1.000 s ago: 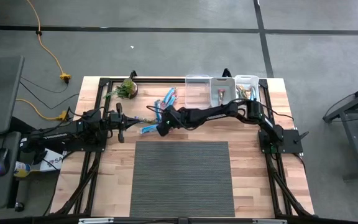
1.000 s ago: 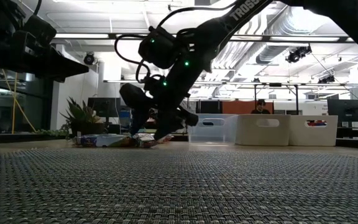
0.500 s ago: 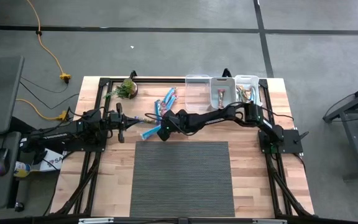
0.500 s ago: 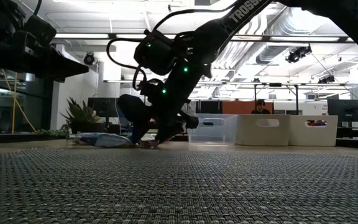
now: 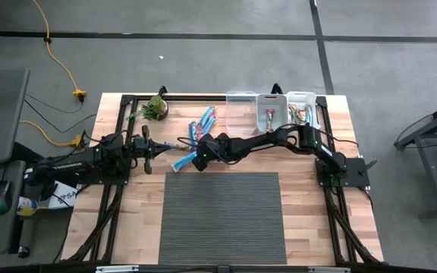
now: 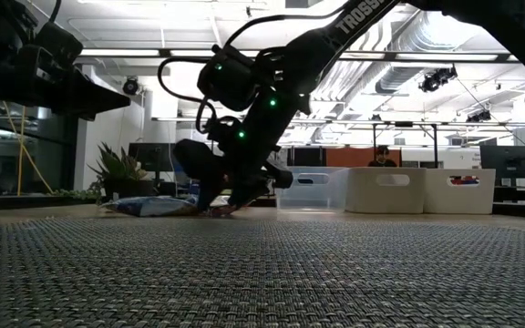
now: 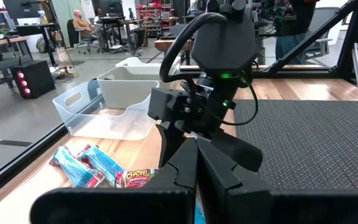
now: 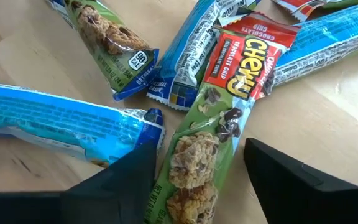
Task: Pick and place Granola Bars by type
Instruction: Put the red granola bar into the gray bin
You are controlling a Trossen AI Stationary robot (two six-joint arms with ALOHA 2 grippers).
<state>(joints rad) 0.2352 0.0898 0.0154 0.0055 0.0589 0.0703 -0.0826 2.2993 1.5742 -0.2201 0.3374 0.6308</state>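
Several wrapped granola bars lie flat on the wooden table behind the mat. The right wrist view shows a green-and-red Chewy bar (image 8: 204,155), a bright blue bar (image 8: 61,121) and other blue and green ones. My right gripper (image 5: 198,158) (image 8: 201,186) is open and low over the table, with one finger on each side of the green Chewy bar; I cannot tell if they touch it. A blue bar (image 5: 180,161) lies just left of it. My left gripper (image 5: 149,148) (image 7: 196,152) is shut and waits left of the bars, pointing at them.
Three rectangular bins (image 5: 240,108) (image 5: 271,112) (image 5: 302,110) stand in a row at the table's far edge, two of them with bars inside. A small potted plant (image 5: 155,108) is at the far left. A dark woven mat (image 5: 222,216) covers the near middle.
My right gripper has moved a little toward the table's near edge, and has come down among the bars until its fingers are at the table. It has stayed open. In the last half second it has barely moved.
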